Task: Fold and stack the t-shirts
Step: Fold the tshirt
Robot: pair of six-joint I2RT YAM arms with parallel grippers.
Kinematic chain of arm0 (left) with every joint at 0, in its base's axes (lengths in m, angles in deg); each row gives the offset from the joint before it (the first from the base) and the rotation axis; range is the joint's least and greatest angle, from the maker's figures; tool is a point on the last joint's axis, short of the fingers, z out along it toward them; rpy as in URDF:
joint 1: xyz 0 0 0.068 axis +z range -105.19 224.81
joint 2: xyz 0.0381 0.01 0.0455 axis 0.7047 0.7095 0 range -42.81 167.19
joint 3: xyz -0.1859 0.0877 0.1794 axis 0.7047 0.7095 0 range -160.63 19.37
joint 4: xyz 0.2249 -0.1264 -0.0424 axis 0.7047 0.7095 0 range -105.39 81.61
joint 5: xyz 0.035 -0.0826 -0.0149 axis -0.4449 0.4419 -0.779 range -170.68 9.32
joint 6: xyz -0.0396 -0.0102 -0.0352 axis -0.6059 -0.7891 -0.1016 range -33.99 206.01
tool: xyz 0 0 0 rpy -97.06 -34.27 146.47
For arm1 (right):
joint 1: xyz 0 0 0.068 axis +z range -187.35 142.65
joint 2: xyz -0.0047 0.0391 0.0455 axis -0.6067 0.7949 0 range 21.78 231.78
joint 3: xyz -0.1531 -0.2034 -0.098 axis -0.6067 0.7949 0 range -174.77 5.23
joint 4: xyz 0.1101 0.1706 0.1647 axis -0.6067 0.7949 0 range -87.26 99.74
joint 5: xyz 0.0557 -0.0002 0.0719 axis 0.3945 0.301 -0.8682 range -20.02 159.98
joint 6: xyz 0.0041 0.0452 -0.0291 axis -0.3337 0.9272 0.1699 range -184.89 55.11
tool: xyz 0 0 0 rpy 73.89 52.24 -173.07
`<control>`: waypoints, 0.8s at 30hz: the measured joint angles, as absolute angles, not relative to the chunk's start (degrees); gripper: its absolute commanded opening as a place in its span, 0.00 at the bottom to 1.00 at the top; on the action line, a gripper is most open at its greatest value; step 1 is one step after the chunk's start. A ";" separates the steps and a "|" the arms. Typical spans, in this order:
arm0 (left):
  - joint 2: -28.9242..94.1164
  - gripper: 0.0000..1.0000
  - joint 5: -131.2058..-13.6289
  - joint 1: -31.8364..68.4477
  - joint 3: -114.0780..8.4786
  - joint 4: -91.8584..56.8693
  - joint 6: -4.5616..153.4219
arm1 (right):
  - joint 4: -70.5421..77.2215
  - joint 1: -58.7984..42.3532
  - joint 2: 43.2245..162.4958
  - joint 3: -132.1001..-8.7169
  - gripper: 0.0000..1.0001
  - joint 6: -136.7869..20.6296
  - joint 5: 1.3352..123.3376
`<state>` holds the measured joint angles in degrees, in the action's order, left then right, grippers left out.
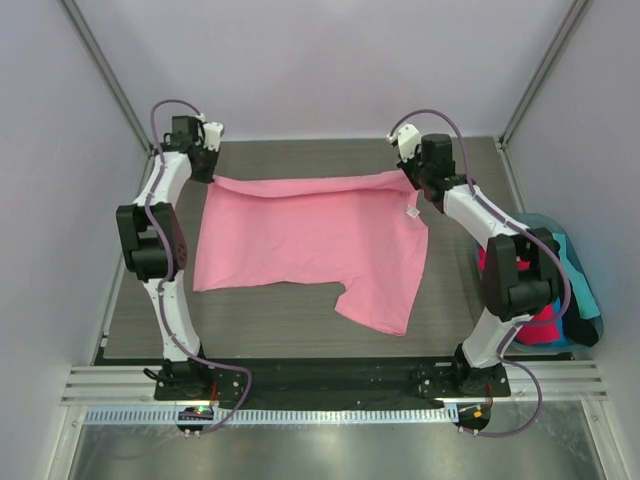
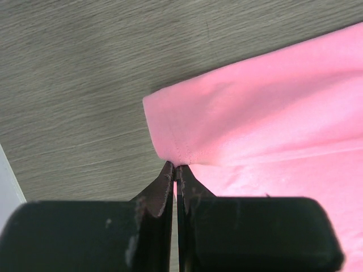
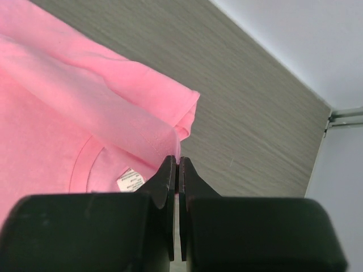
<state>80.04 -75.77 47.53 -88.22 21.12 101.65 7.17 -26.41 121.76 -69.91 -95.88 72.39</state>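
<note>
The pink shirt (image 1: 300, 245) lay spread on the bench (image 1: 290, 325) between the tools, with the left tool (image 2: 174, 170) and the right tool (image 3: 177, 164) each pinching a corner at its tips. Folding looked barely begun. More shirts (image 1: 545, 325) sat in the tub (image 1: 588, 300) and none seemed stacked yet.

From above, the left arm (image 1: 165, 292) and right arm (image 1: 478, 212) are seen to be built alike: white tubular links are joined by chunky black joint housings. A thin purplish-grey cable (image 1: 168, 104) is looped at the far end of each arm, and another is trailed from each black base (image 1: 185, 376). Up close, the left gripper (image 2: 174, 168) is shown as two black wedge-shaped fingers (image 2: 161, 190), scuffed with pale specks and set in a broad, rounded black block. The right gripper (image 3: 177, 161) is made the same.
</note>
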 measured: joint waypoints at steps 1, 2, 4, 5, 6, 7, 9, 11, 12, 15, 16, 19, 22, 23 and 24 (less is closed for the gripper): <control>79.80 0.00 -75.62 47.53 -88.07 21.10 101.65 | 7.39 -26.41 121.50 -69.34 0.01 -95.79 72.24; 79.56 0.00 -75.49 47.53 -87.89 21.12 101.65 | 7.67 -26.41 121.33 -68.66 0.01 -95.70 72.04; 79.21 0.00 -75.42 47.53 -87.48 21.12 101.67 | 8.13 -26.28 121.26 -67.68 0.01 -95.53 71.74; 78.99 0.00 -75.42 47.53 -87.06 21.01 101.67 | 8.42 -26.24 121.24 -67.22 0.01 -95.39 71.63; 78.64 0.00 -75.40 47.53 -86.39 21.08 101.67 | 8.66 -26.19 121.24 -66.69 0.01 -95.26 71.54; 78.24 0.00 -75.42 47.53 -85.53 21.01 101.67 | 8.68 -26.19 121.17 -66.10 0.01 -95.11 71.23; 77.37 0.02 -75.38 47.53 -83.61 21.23 101.65 | 9.14 -26.17 120.80 -64.95 0.01 -94.76 70.36; 76.63 0.21 -75.44 47.53 -81.97 21.32 101.65 | 10.62 -26.04 120.34 -64.25 0.09 -94.56 69.25; 76.26 0.28 -75.47 47.53 -81.21 21.43 101.65 | 12.02 -25.89 119.97 -64.22 0.14 -94.39 68.39; 74.83 0.39 -75.68 47.59 -78.82 21.82 101.15 | 16.15 -25.71 118.20 -64.20 0.18 -93.51 66.19; 73.98 0.42 -75.73 47.64 -77.80 22.10 100.99 | 17.62 -25.65 117.13 -64.18 0.18 -93.14 65.64; 71.51 0.48 -76.25 47.85 -76.68 22.76 100.73 | 19.52 -25.51 112.85 -64.14 0.19 -92.16 64.87; 70.68 0.48 -76.56 48.07 -80.16 23.04 100.16 | 18.58 -25.45 111.03 -65.10 0.19 -91.66 65.27; 71.14 0.48 -76.56 48.09 -82.36 23.04 99.97 | 17.73 -25.45 111.45 -65.78 0.19 -91.64 65.55; 71.86 0.47 -76.54 48.09 -84.40 23.20 99.86 | 16.90 -25.45 112.72 -66.83 0.18 -91.57 65.90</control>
